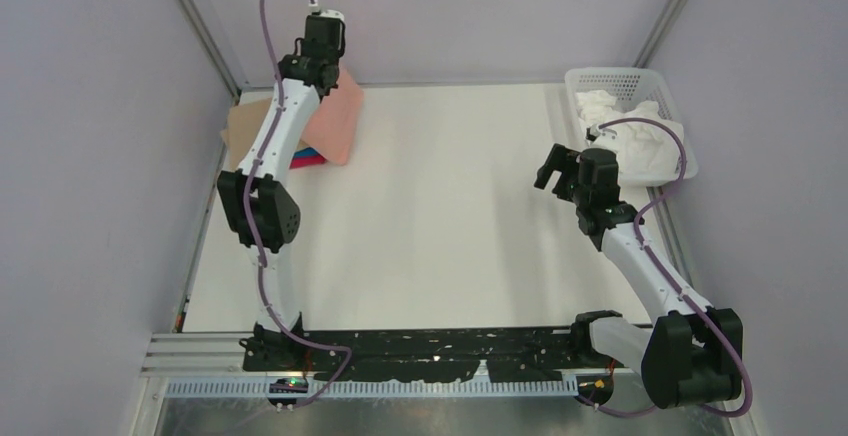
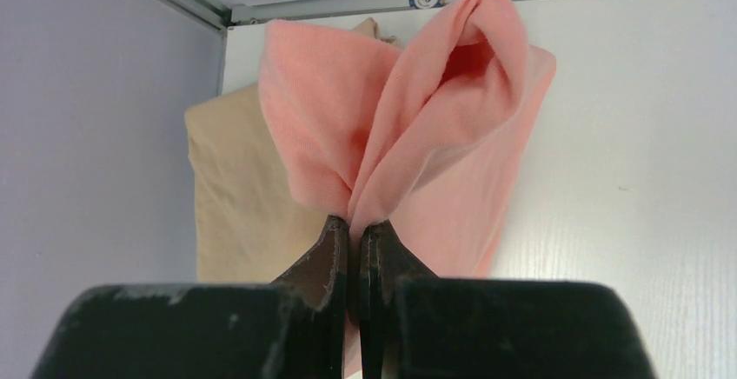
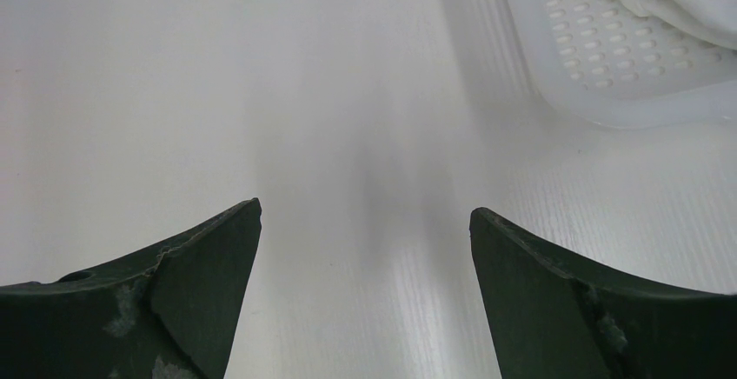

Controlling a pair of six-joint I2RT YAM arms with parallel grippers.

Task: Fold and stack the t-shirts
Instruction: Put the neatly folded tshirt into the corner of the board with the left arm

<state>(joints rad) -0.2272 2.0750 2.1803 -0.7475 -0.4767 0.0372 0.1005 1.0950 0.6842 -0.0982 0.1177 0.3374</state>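
Left gripper, fingers pinched on a bunched fold of the pink shirt, holds it above the tan shirt in the far-left corner, probably to settle it on top; right gripper, spread and empty, hovers near the basket.

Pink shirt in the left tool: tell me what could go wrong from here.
1. The left tool pinches only a small bunch of the pink shirt, so the cloth could slip out or unfold unevenly.
2. The pink shirt overlaps the tan shirt; a pull might drag that one askew.
3. The right tool hangs open beside the basket, far off, so it cannot steady the cloth.
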